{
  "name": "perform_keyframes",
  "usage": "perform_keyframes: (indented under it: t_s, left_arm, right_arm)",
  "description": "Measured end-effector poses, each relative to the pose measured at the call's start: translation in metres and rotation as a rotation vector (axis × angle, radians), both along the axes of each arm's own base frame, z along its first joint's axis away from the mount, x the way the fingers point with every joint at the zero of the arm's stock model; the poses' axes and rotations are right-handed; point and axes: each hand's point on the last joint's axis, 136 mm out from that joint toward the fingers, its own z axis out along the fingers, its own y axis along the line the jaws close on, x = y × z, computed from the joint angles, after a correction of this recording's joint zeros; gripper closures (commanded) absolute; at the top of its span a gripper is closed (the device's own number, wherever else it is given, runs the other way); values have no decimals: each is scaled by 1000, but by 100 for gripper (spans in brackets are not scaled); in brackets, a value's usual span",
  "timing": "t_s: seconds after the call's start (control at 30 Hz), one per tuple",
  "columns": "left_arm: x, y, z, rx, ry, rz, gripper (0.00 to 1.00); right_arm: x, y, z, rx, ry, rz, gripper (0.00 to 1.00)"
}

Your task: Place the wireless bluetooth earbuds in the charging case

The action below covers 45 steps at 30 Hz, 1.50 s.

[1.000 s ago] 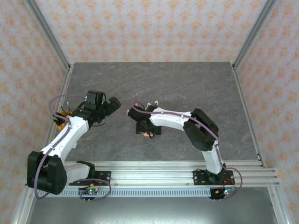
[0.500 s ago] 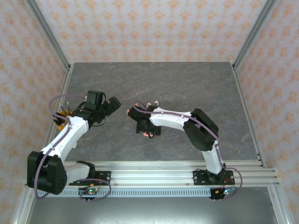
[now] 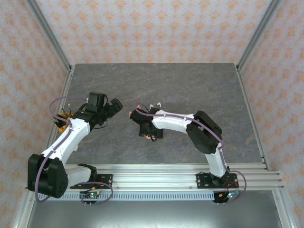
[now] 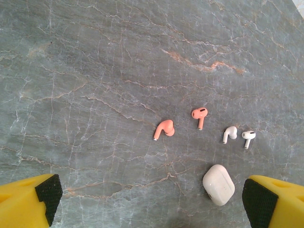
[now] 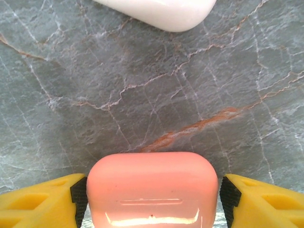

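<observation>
A coral charging case [image 5: 152, 190] sits between the yellow fingers of my right gripper [image 5: 152, 194], with the black pads against its two sides. Just beyond it on the table lies a white charging case [image 5: 159, 12], also visible as the white case [image 4: 218, 184] in the left wrist view. Two coral earbuds [image 4: 165, 128] [image 4: 200, 114] and two white earbuds [image 4: 230, 134] [image 4: 248, 136] lie loose in a row on the grey marble table [image 4: 95, 71]. My left gripper [image 4: 152, 206] hangs open above bare table left of the white case, holding nothing. From above, the left gripper [image 3: 112, 107] faces the right gripper [image 3: 147, 130].
A yellow-and-black item [image 3: 61, 122] sits at the table's left edge behind the left arm. Metal frame rails [image 3: 190, 171] run along the near edge. Patterned walls close in the back and both sides.
My right gripper's jaws have drawn in onto the coral case, and its wrist has stayed in place. The left arm has stayed still.
</observation>
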Motion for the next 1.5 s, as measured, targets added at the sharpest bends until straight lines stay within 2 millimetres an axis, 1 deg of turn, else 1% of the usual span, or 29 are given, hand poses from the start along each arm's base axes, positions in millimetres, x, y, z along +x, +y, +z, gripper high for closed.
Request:
perform_keyframes:
  t_s: [0.23,0.63,0.93,1.27,1.5]
  left_arm:
    - [0,0,0,0,0,0,0]
    - [0,0,0,4,0,-3,0]
    - [-3,6,-1,38,8,4,0]
    - [-6,8,12,38,-32,11,0]
    - [-7,8,10,39,-29,12,0]
  right_arm:
    - [-4,3,0,-3,-3,7,26]
    - [-2,-1,-5,-32,-19,5,27]
    - [-1,0,-5,-42,-26,1,27]
    - [0,0,-5,-40,-25,-7,28]
    - [0,1,-5,-38,-26,-16,32]
